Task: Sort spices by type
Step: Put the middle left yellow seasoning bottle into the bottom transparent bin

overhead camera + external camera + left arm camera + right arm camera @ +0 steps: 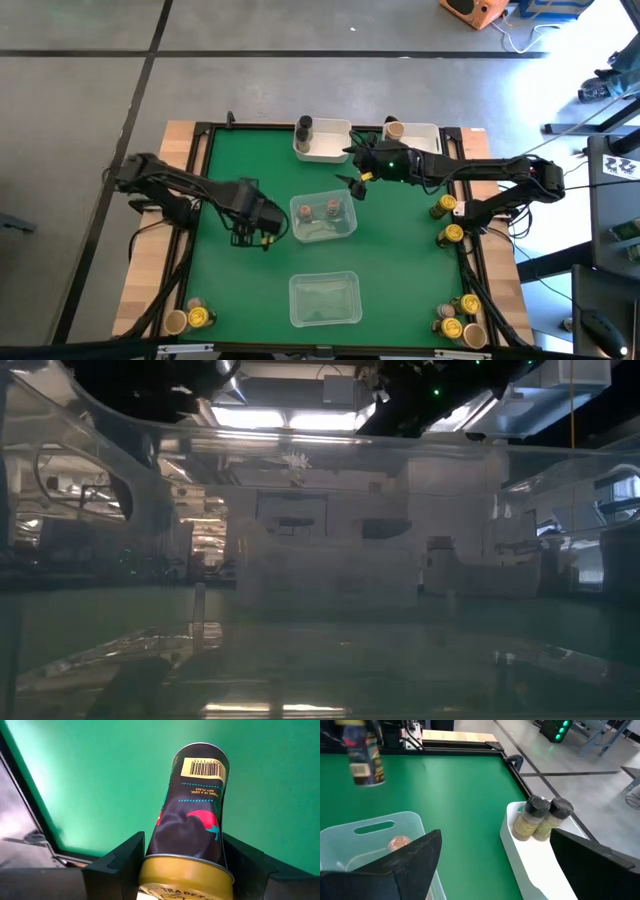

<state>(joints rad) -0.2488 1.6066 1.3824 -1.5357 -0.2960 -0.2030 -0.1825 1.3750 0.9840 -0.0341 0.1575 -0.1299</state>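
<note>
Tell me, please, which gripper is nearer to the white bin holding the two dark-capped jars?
The right gripper is nearer, just in front of the white bin. The left gripper is farther off, beside the clear tray, holding a yellow-lidded jar.

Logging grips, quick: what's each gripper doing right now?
Left gripper: closed on a yellow-lidded jar, held above the mat.
Right gripper: open, empty, between the clear tray and white bin.

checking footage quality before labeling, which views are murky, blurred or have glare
Low view: dim and hazy, shot through a clear tray whose walls smear the room, ceiling lights glaring up top. Right wrist view: the jar in the left claw is blurred. Left wrist view: sharp, barcode readable on that jar. High view: evenly lit, bright patch on the floor at the top right.
</note>
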